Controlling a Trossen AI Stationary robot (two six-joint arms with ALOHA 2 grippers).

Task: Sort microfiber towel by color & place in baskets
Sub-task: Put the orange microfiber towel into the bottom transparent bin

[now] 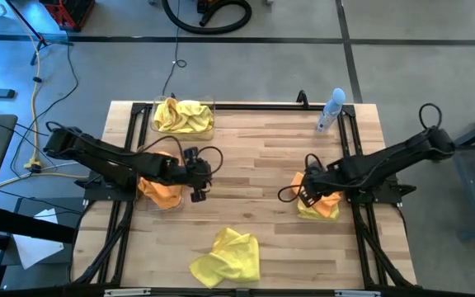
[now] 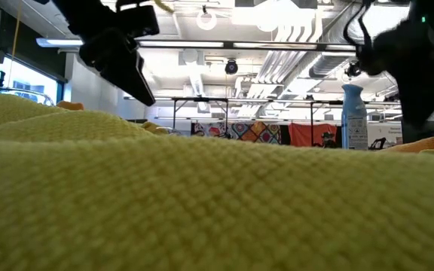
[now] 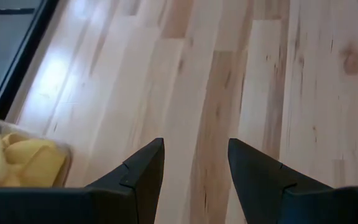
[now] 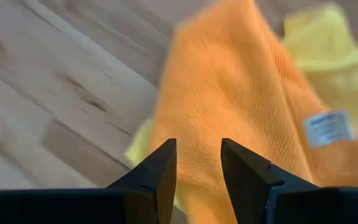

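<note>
**Right gripper over mixed pile; left gripper empty beside orange bin**

While the right gripper [image 4: 197, 163] is held low over the right-hand pile, its fingers are seen slightly spread with nothing between them. An orange towel [image 4: 241, 93] lies just ahead of the tips, draped on a yellow towel [image 4: 328, 56] — both are stacked together near the table's right side [image 1: 318, 205].

The left gripper [image 3: 194, 165] is spread and empty above bare wooden table [image 3: 241, 74], just beside the near-left basket [image 1: 143, 161], in which orange cloths [image 1: 162, 193] are seen. The far basket [image 1: 211, 124] is filled with yellow cloths [image 1: 182, 115]. Another yellow towel [image 1: 227, 257] is left loose at the front edge, well apart from both bins. A spray bottle [image 1: 331, 110] stands at the far right.

Risks judged from this layout:
- Both layers could be pinched at once, since orange rests directly on yellow — a mixed pair would then be carried to one bin.
- Only a fold or the white label [image 4: 329, 127] might be caught, so the cloth could slip out in transit.
- The arms could be brought too close together if the orange towel is carried across to the left basket.
</note>
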